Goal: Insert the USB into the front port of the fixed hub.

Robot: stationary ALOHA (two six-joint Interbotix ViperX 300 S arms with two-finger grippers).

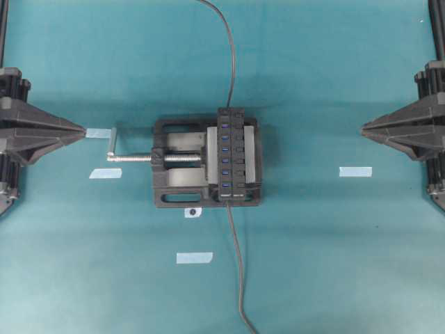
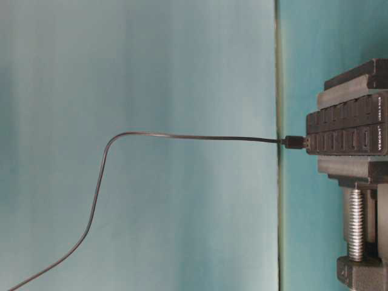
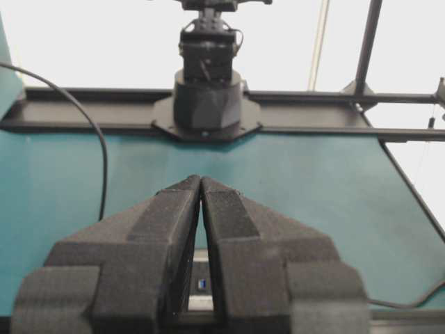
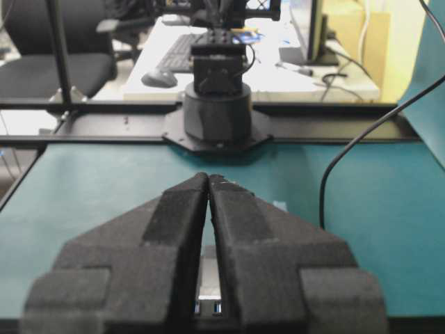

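The fixed hub (image 1: 231, 154) is a long black bar with a row of blue ports, clamped in a black vise (image 1: 174, 184). The USB (image 1: 228, 207) has its black plug seated in the hub's front end, and its thin grey cable (image 1: 238, 278) trails toward the table's near edge. From table level the USB (image 2: 295, 142) sits flush against the hub (image 2: 348, 139). My left gripper (image 1: 83, 130) rests at the far left, shut and empty. My right gripper (image 1: 363, 128) rests at the far right, also shut and empty. Both wrist views show fingertips touching, on the left gripper (image 3: 201, 179) and the right gripper (image 4: 209, 177).
A second cable (image 1: 233, 62) leaves the hub's back end toward the far edge. The vise's silver screw and crank (image 1: 122, 154) stick out to the left. Pale tape strips (image 1: 194, 257) (image 1: 355, 171) (image 1: 105, 173) lie on the teal tabletop.
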